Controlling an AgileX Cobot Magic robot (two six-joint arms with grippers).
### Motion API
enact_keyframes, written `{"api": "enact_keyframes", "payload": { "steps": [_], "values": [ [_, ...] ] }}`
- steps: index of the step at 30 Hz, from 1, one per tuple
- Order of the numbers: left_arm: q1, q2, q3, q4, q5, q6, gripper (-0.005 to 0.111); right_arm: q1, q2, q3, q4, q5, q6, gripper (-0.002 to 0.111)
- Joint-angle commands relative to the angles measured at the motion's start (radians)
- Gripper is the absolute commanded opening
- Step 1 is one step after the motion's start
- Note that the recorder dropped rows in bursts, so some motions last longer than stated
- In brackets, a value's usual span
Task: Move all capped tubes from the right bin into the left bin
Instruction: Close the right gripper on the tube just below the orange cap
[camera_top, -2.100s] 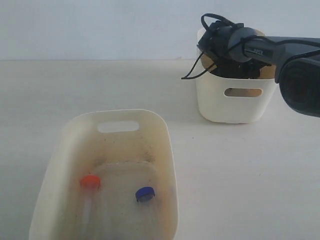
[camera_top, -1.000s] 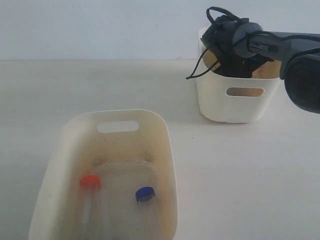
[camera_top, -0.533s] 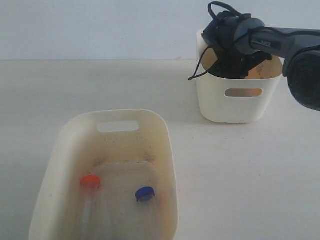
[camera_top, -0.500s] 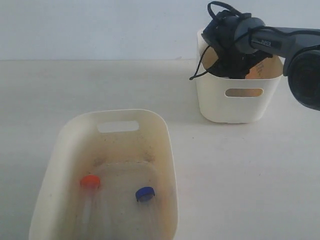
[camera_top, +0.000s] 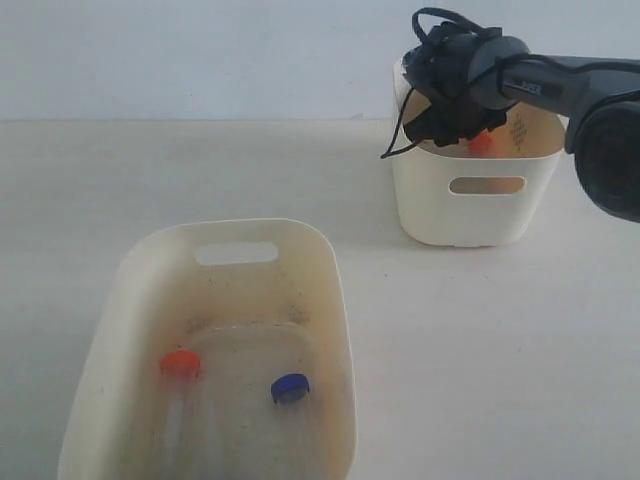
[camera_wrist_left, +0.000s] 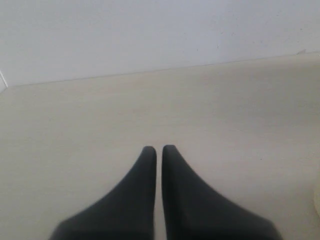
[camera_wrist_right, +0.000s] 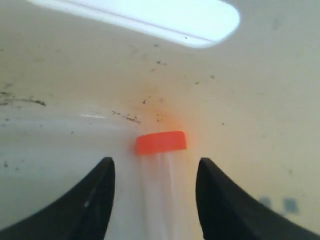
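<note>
The right bin (camera_top: 440, 205) stands at the back right. An orange-capped tube (camera_wrist_right: 161, 142) lies inside it, cap near the wall; the cap (camera_top: 481, 143) also shows in the exterior view. My right gripper (camera_wrist_right: 155, 161) reaches into this bin (camera_wrist_right: 260, 100), open, its fingers either side of the tube's clear body with gaps on both sides. In the exterior view the right gripper (camera_top: 460, 118) is at the bin's rim, tips hidden. The left bin (camera_top: 335, 300) holds an orange-capped tube (camera_top: 181, 362) and a blue-capped tube (camera_top: 290, 388). My left gripper (camera_wrist_left: 159, 148) is shut and holds nothing.
The pale table (camera_top: 200, 170) spreads between the two bins. A black cable (camera_top: 400, 135) loops off the right arm beside the right bin's left wall. The left wrist view shows bare table (camera_wrist_left: 200, 110), a pale wall behind and a bit of a bin's edge at the lower right.
The right arm's head has shifted and tilted inside the right bin. The orange cap, hidden behind it before, now shows in the exterior view. The left bin's tubes have not moved.
</note>
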Motion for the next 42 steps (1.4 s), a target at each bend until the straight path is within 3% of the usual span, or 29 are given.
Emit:
{"api": "enact_keyframes", "payload": {
  "steps": [1,15,30,38,40,42],
  "values": [
    [0.001,-0.002,-0.004,-0.007,-0.015,-0.012,0.004,-0.004,0.018,0.001,-0.051,-0.031,0.013,0.049],
    [0.001,-0.002,-0.004,-0.007,-0.015,-0.012,0.004,-0.034,0.053,0.001,-0.102,-0.021,0.063,0.049],
    [0.001,-0.002,-0.004,-0.007,-0.015,-0.012,0.004,-0.061,0.079,0.001,0.027,0.005,0.068,0.049],
    [0.001,-0.002,-0.004,-0.007,-0.015,-0.012,0.004,-0.061,0.095,0.001,0.186,0.039,-0.020,0.048],
    [0.001,-0.002,-0.004,-0.007,-0.015,-0.012,0.004,-0.061,0.099,0.001,0.201,0.054,-0.048,0.044],
    [0.001,-0.002,-0.004,-0.007,-0.015,-0.012,0.004,-0.061,0.100,0.001,0.206,0.070,-0.067,0.032]
  ]
}}
